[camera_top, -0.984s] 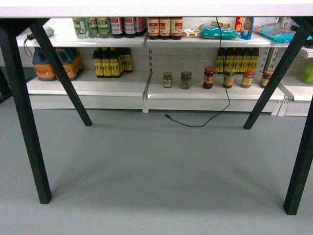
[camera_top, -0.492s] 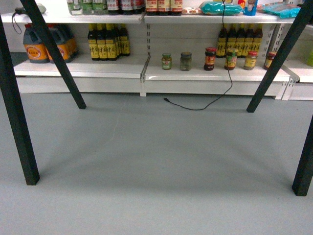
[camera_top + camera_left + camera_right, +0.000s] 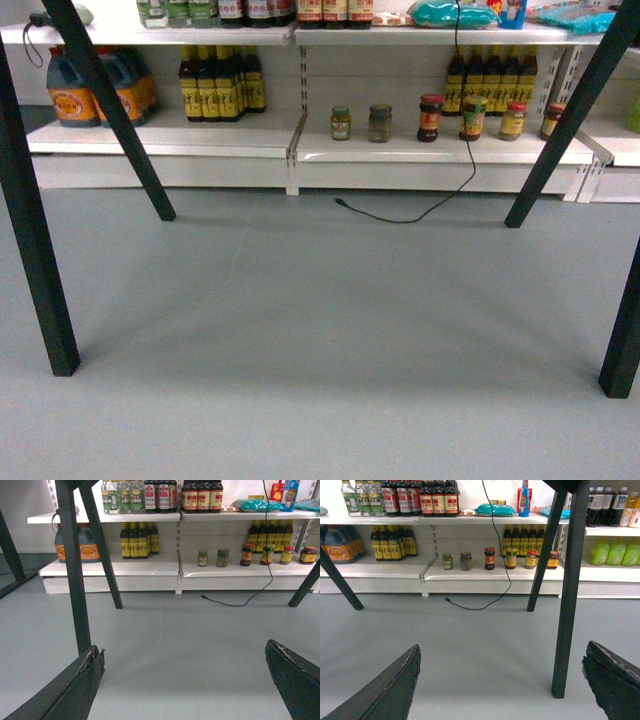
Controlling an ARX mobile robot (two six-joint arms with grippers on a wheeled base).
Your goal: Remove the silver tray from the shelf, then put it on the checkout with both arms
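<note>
The silver tray is out of view in every frame. White shelf boards [image 3: 420,155] stocked with bottles and jars run across the back, and show too in the left wrist view [image 3: 150,569] and the right wrist view [image 3: 485,574]. Of the checkout only dark slanted legs [image 3: 30,250] show; its top is out of view. My left gripper [image 3: 184,649] is open over bare grey floor, with nothing between its fingers. My right gripper [image 3: 502,649] is open too, a dark leg [image 3: 567,605] standing just beyond it. Neither gripper appears in the head view.
A black cable [image 3: 400,215] hangs from above and trails onto the floor before the lower shelf. Small jars [image 3: 379,123], dark bottles [image 3: 215,85] and orange jugs [image 3: 75,95] stand on the lower board. More legs [image 3: 560,130] slant at right.
Since a second ago the head view has dropped: the white counter edge has left the top of the frame and the shelves sit higher. The last half second shows almost no shift.
</note>
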